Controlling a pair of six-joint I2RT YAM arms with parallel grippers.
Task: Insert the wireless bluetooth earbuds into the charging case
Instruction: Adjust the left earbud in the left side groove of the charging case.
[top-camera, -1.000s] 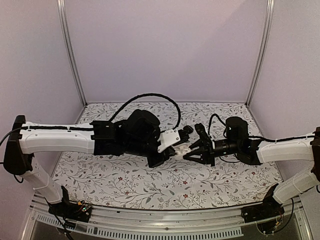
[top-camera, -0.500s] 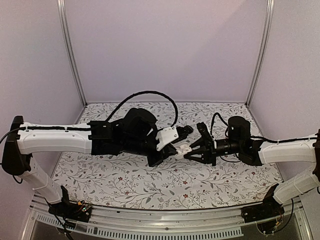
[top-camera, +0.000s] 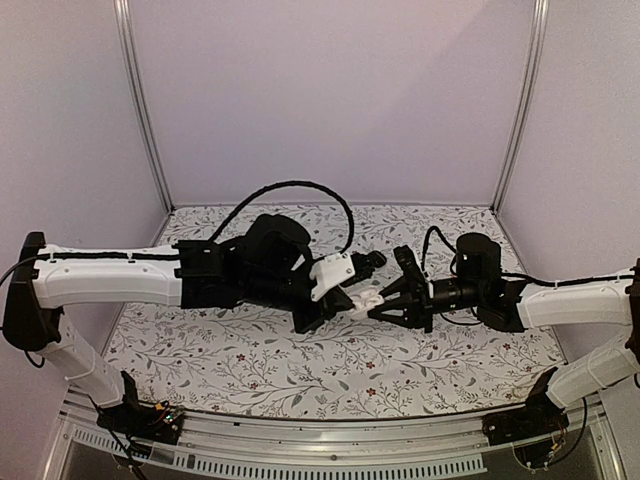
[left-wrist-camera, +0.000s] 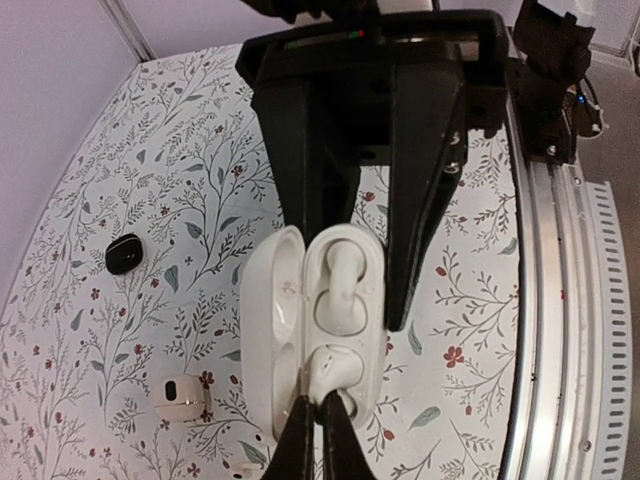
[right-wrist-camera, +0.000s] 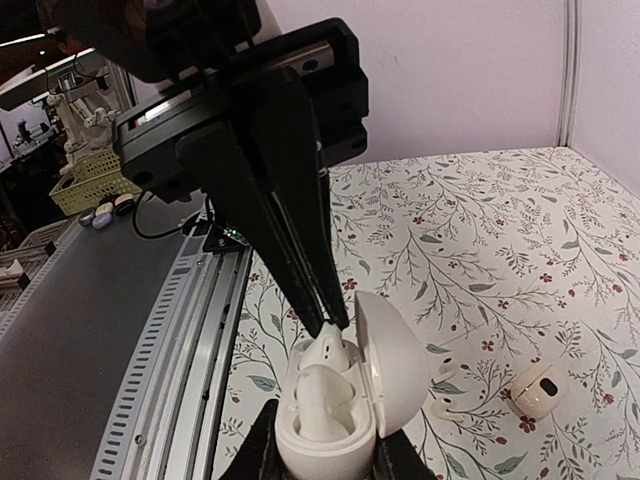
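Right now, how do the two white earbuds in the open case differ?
In the left wrist view, the upper earbud lies in its well, untouched; the lower earbud has the shut tips of the left gripper on it. The upper earbud shows whole; the lower earbud is partly hidden by those tips. Both are white, inside the open case that the right gripper clamps.

On the desk (top-camera: 250, 372), spread with a white cloth (left-wrist-camera: 150, 150) printed with leaves and small red flowers: a black pebble-like piece (left-wrist-camera: 124, 253) lying alone, well apart from a small white rounded piece (left-wrist-camera: 180, 400) with a dark spot; near that one, a white earbud (right-wrist-camera: 446, 386) flat on the cloth. Along the near edge, just off the cloth, a ribbed metal rail (left-wrist-camera: 560, 300) running the whole width
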